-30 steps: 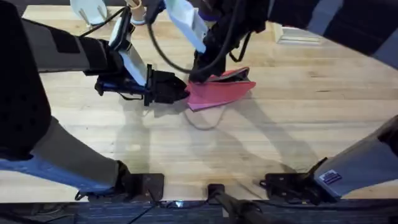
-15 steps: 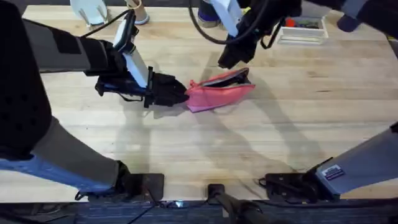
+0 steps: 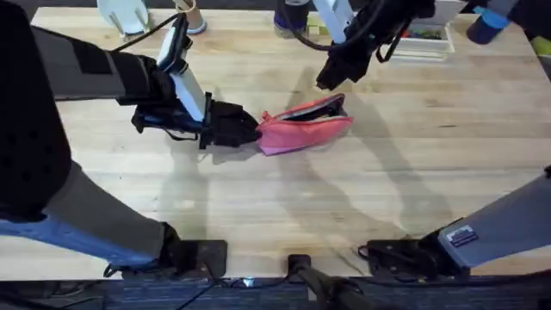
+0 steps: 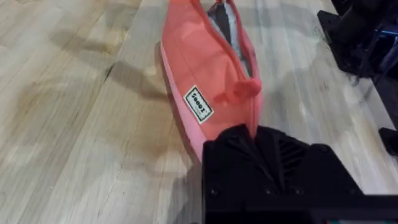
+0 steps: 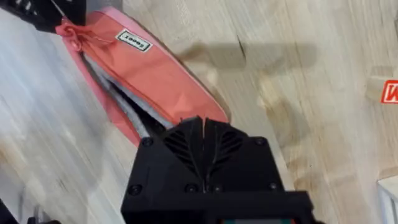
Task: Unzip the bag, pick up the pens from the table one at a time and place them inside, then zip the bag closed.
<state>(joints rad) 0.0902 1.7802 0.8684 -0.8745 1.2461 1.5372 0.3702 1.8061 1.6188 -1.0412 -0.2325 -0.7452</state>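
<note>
The left hand is clamping one end of the pink bag, its black fingers pressed together on the fabric tip, as the left wrist view shows. This grip is most likely pinning the bag so that it does not slide while the other arm is working on it. The bag is standing upright on the wooden counter, stretching away from the left hand toward the right hand. Its zipper is standing open along the top edge, showing a grey lining inside. A small white label is sitting on the bag's side, close to the held end.

The right hand is hovering just above the far end of the bag, apart from it and carrying nothing. Its fingers are closed together, as the right wrist view shows. Its height above the open mouth suggests it is either finishing a drop into the bag or preparing for the zipper.

No pens are lying on the counter near the bag, so they are probably inside already, though the lining is hiding the contents. Closing the zipper appears to be the step that is left.

Beyond the bag, past the right hand, a shallow white tray is resting at the counter's far edge.
</note>
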